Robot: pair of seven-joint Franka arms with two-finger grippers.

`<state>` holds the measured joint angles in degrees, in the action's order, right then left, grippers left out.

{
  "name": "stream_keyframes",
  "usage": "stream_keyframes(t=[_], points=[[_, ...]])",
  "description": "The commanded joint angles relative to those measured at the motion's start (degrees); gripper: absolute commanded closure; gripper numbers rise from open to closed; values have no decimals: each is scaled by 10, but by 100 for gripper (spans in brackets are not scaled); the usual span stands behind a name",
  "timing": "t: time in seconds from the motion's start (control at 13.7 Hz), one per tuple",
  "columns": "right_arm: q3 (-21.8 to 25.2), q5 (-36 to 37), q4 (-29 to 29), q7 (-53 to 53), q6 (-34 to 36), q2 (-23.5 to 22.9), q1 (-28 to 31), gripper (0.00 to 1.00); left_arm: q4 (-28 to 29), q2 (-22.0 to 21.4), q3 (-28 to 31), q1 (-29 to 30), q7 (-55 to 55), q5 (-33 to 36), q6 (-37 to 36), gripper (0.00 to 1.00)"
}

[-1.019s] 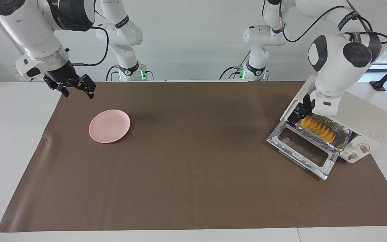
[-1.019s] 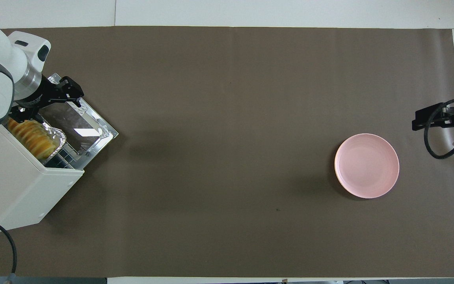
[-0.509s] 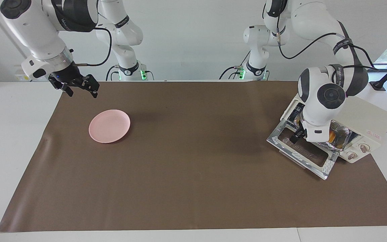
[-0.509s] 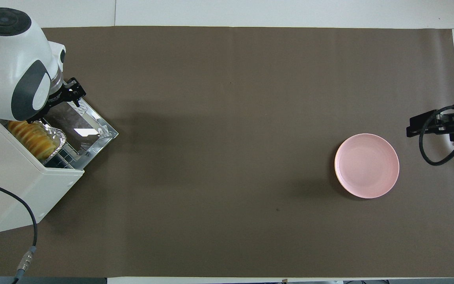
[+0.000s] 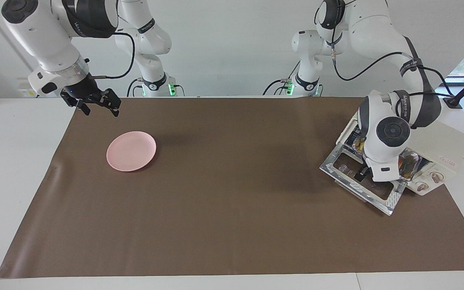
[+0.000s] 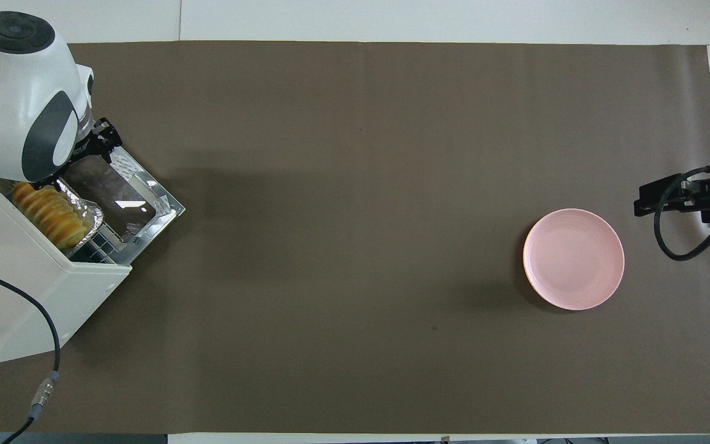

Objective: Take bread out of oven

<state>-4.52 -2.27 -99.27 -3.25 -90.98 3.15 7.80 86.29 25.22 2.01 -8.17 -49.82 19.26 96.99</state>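
Ridged golden-yellow bread (image 6: 47, 211) lies in a crinkled silver foil tray (image 6: 87, 216) at the mouth of the cream-white toaster oven (image 6: 28, 283), its glass door (image 6: 122, 196) folded down. The left gripper (image 6: 97, 137) hangs over the door's edge, fingers open. The right gripper (image 5: 97, 103), fingers spread, waits beside the pink round plate (image 5: 131, 150), brown mat (image 5: 232, 193) bare between

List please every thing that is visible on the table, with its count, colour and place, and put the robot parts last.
oven: one, cream-white, at the left arm's end of the table, door folded down open.
bread: one, golden-yellow, in the foil tray inside the oven.
foil tray: one, silver, on the oven's rack.
plate: one, pink, toward the right arm's end of the table.
mat: one, brown, covering the table.
left gripper: one, black, over the open oven door.
right gripper: one, black, in the air over the mat's edge near the plate, waiting.
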Motion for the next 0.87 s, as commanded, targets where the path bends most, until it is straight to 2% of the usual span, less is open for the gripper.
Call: stream_keyframes(t=[0.0, 0.36, 0.8], points=[[0, -10, -16, -2, 2, 15, 1, 0, -10, 7, 7, -8, -7, 15, 0, 0], [0, -10, -16, 1, 1, 15, 1, 0, 29, 1, 18, -2, -9, 15, 43, 0], [0, -10, -22, 2, 1, 19, 2, 0, 41, -1, 19, -2, -18, 14, 61, 0]])
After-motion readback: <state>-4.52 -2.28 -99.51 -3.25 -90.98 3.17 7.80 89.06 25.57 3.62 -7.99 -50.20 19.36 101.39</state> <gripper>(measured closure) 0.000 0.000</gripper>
